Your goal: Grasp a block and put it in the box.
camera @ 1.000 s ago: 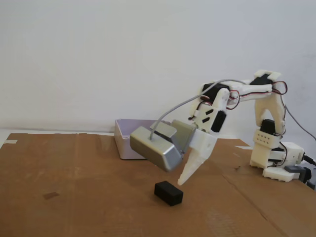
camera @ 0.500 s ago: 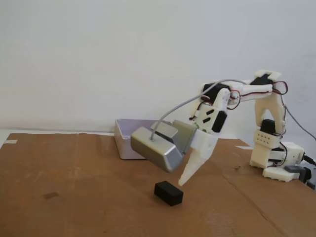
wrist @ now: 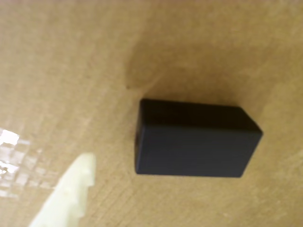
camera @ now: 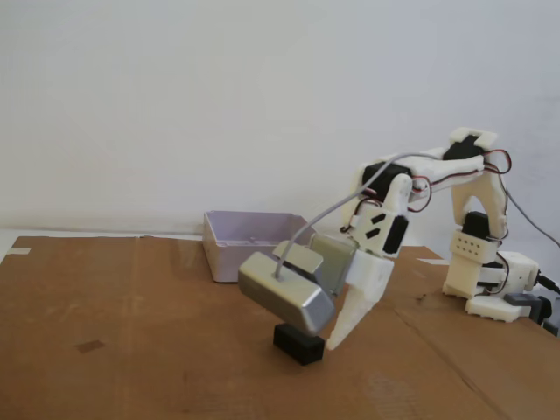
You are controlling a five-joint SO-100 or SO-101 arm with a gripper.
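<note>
Cardboard (camera: pixel 131 332) covers the table, and the block (camera: pixel 297 343) lies flat on it, in front of the box (camera: pixel 249 243) and well apart from it. The gripper (camera: pixel 325 337) hangs low over the block; in the fixed view its white finger (camera: pixel 350 317) points down just beside the block's right end. The wrist view shows the block (wrist: pixel 194 139) whole and one finger tip (wrist: pixel 71 194) to its lower left, not touching. The jaws are spread. The silver camera module (camera: pixel 287 293) sits directly above the block.
</note>
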